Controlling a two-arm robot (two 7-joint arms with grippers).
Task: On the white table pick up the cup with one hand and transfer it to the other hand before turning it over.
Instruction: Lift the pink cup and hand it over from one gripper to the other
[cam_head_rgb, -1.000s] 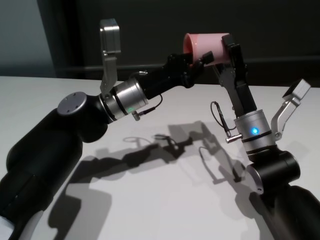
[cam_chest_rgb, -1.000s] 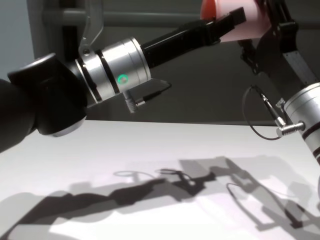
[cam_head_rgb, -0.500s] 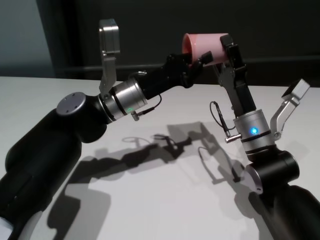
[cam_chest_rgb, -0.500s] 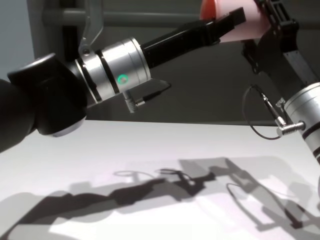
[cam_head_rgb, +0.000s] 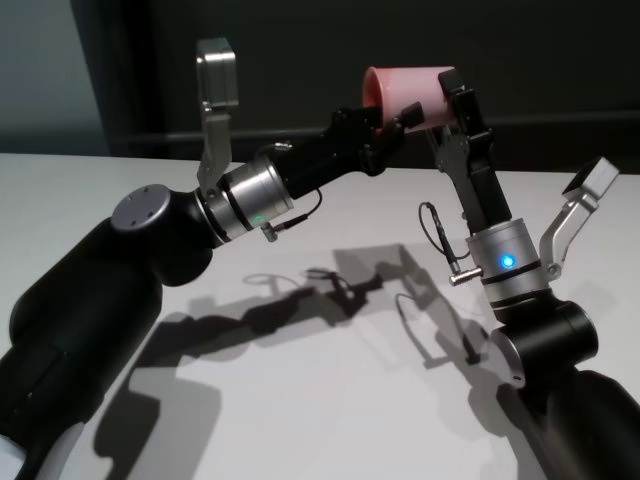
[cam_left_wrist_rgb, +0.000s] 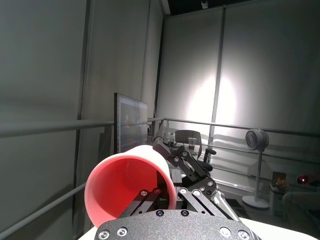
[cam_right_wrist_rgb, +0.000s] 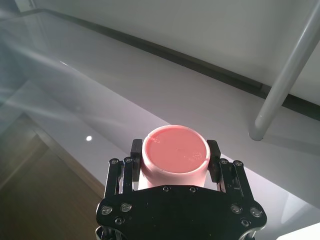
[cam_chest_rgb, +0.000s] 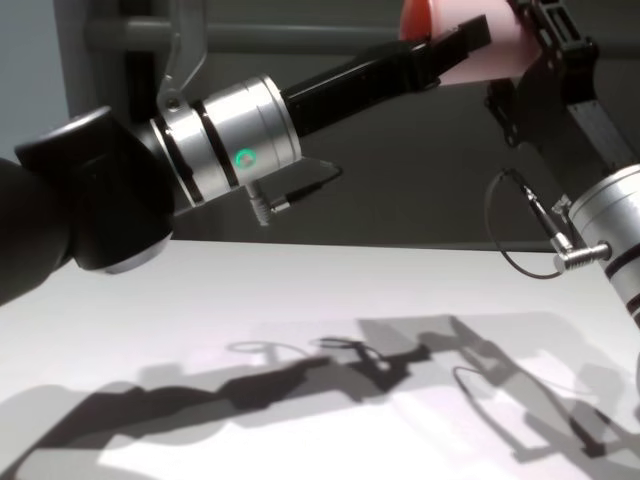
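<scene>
Cup: the plain pink, tapered, handleless plastic cup is held in the air high above the white bench, between the two arms, touching nothing but the claws.
Cup axis: in the head view its long axis lies roughly level, slightly tilted; the wide open rim faces the robot's left, the narrower flat base faces its right.
Left claw: the left claw reaches up from the left and is clenched on the cup at its rim; in the left wrist view one finger runs inside the mouth of the cup.
Right claw: the right claw rises from the right and is clamped on the cup near its base end; the right wrist view shows the flat base facing the camera with a pad pressed against each side of the wall.
Bench: only the shadows of the arms fall on its surface below the cup.
</scene>
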